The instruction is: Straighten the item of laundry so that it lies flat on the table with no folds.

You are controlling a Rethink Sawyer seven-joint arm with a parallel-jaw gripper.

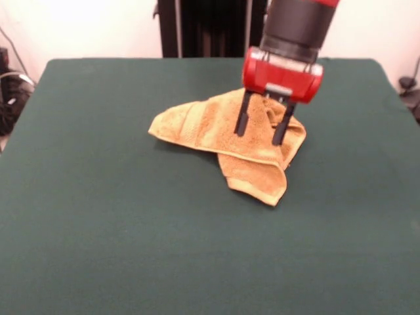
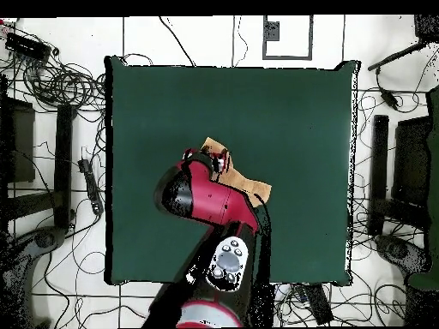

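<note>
desk [image 1: 98, 249]: dark green, bare at 6 o'clock in the front view.
towel [image 1: 216, 131]: golden-orange terry, crumpled, folded flap at 5 o'clock, lying just past desk centre.
end effector [image 1: 261, 128]: released, fingers spread, tips at the towel's 2 o'clock side; contact unclear.
risk: pinching two layers would likely drag the fold along, not flatten it.
views: front view shows the fingers; overhead view shows their tips beyond the arm, towel [image 2: 244, 182] partly covered.

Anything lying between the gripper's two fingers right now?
Only the towel: in the front view the gripper hangs open, fingers apart with its orange cloth between them.
</note>
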